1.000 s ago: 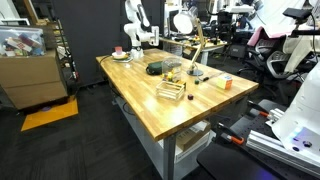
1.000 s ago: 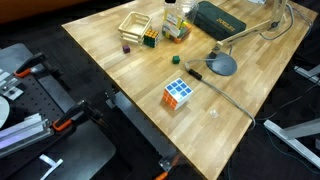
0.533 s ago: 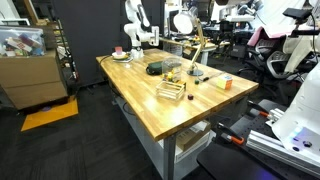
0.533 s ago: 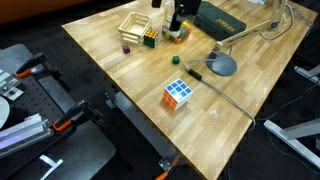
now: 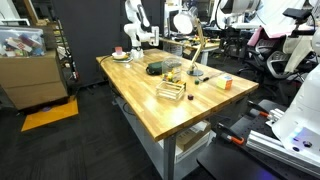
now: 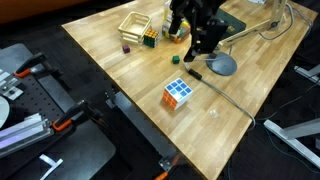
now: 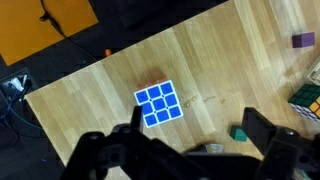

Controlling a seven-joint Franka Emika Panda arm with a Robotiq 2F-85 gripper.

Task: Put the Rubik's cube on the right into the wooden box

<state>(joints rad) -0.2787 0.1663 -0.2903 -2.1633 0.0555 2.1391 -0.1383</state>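
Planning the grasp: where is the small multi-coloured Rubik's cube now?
In an exterior view the small multi-coloured Rubik's cube sits alone near the wooden table's near edge, apart from the round grey lamp base.

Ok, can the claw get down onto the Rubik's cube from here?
Likely yes: the Rubik's cube sits alone on bare tabletop, its top uncovered, and the open claw hangs above with nothing between them.

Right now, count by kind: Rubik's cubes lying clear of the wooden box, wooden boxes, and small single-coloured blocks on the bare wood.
Rubik's cubes: 2
wooden box: 1
small blocks: 2, a green block and a purple block
Total: 5
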